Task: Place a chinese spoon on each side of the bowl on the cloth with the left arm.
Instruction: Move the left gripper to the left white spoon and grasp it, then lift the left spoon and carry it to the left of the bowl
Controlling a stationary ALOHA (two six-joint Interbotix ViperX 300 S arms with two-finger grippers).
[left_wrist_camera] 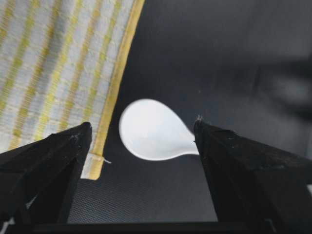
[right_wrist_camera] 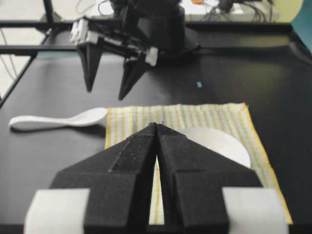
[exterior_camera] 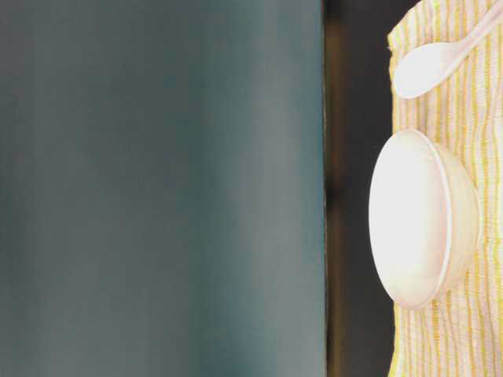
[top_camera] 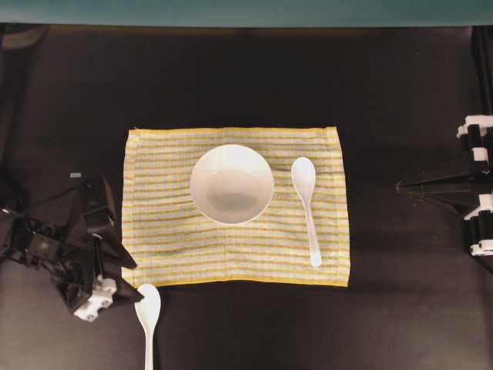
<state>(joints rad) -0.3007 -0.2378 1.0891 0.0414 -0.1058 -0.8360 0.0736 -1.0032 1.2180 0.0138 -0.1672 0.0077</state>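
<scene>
The white bowl sits in the middle of the yellow-striped cloth. One white chinese spoon lies on the cloth just right of the bowl. A second spoon lies on the black table off the cloth's front left corner. My left gripper hovers open above that spoon's scoop, holding nothing. At the right edge my right gripper is shut and empty, pointing at the cloth.
The black table top runs all round the cloth. A teal wall bounds the far side. The left arm's base stands at the table's left end.
</scene>
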